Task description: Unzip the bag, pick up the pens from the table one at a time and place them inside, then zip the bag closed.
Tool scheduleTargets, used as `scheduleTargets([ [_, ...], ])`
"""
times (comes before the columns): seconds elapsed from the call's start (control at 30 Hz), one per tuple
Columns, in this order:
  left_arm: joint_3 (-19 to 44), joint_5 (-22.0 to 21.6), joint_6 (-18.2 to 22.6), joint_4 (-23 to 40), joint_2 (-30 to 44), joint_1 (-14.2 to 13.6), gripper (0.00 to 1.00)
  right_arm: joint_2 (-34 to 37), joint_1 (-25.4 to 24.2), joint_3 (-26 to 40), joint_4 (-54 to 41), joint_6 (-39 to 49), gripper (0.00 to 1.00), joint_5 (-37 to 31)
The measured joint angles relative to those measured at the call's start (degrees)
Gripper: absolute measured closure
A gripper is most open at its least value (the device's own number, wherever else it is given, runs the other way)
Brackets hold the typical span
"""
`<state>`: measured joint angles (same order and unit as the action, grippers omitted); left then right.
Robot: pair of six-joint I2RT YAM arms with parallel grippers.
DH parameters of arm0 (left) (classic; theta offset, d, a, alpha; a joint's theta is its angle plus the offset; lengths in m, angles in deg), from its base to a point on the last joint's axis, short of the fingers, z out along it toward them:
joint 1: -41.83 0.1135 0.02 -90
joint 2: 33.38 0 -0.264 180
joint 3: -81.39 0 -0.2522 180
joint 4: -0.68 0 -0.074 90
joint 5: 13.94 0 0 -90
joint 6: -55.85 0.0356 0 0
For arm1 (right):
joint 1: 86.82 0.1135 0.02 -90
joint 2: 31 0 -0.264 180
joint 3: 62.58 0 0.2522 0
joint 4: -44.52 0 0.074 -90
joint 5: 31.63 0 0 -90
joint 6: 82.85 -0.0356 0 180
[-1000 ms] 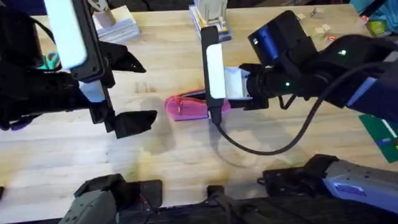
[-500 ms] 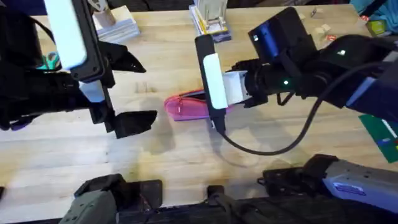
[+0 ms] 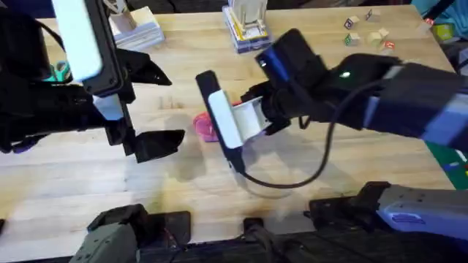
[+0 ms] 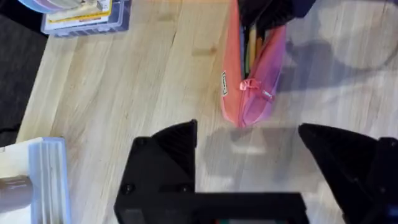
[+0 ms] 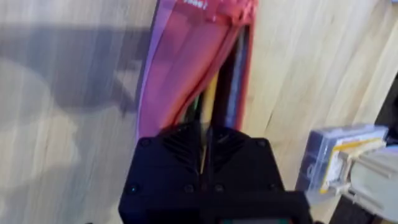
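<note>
The pink bag lies on the wooden table with its zipper open, and its pink pull tab hangs at the end nearest my left gripper. A slim yellow pen runs down into the open slit. My right gripper hovers directly over the bag, nearly shut. In the overhead view the right wrist covers most of the bag. My left gripper hangs open to the left of the bag, fingers wide apart, holding nothing.
A clear box of stationery stands at the back centre, with a white box at the back left. Small blocks lie back right. Teal scissors show behind the left arm. The right arm's cable loops over the table.
My right gripper has moved left along the bag toward its left end and now covers most of it. The left arm has stayed still.
</note>
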<state>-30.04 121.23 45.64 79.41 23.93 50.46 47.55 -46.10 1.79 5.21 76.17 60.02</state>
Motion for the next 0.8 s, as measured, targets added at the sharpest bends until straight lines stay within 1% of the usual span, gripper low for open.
scheduleTargets([
  [0.17, 0.00, 0.00, 0.00, 0.00, 0.01, 0.00, 0.007, 4.17, 1.16, 0.00, 5.79, -1.27, 0.937, -0.20],
  [0.3, 0.00, 0.00, 0.00, 0.00, 0.01, 0.00, 0.007, 5.34, 1.23, -0.02, 10.00, -4.36, 0.926, -0.35],
  [0.4, 0.00, 0.00, 0.00, 0.00, -0.01, 0.00, 0.007, 5.34, 1.25, -0.02, 10.39, -5.82, 0.846, -0.31],
  [0.43, 0.00, 0.00, 0.00, 0.00, -0.01, 0.00, 0.007, 5.33, 1.25, -0.02, 10.26, -6.30, 0.748, -0.28],
  [0.47, 0.00, 0.00, 0.00, 0.00, -0.01, 0.00, 0.007, 5.32, 1.25, -0.02, 10.23, -6.67, 0.622, -0.26],
  [0.53, 0.00, 0.00, 0.00, 0.00, 0.00, 0.00, 0.007, 5.32, 1.25, -0.02, 10.26, -7.11, 0.349, -0.17],
  [0.57, 0.00, 0.00, 0.00, 0.00, -0.01, 0.00, 0.007, 5.31, 1.25, -0.02, 10.32, -7.33, 0.195, -0.14],
  [0.6, 0.00, 0.00, 0.00, 0.00, 0.01, 0.00, 0.008, 5.31, 1.25, -0.02, 10.54, -7.33, 0.067, -0.13],
  [0.63, 0.00, 0.00, 0.00, -0.02, 0.01, 0.00, 0.008, 5.31, 1.25, 0.00, 10.87, -7.32, 0.022, -0.15],
  [0.67, 0.00, 0.00, 0.00, -0.01, 0.01, 0.00, 0.008, 5.22, 1.25, 0.00, 10.95, -7.34, 0.010, -0.15],
  [0.8, 0.00, 0.00, 0.00, -0.01, 0.00, 0.00, 0.007, 5.20, 1.25, 0.00, 10.94, -7.34, 0.005, -0.17],
])
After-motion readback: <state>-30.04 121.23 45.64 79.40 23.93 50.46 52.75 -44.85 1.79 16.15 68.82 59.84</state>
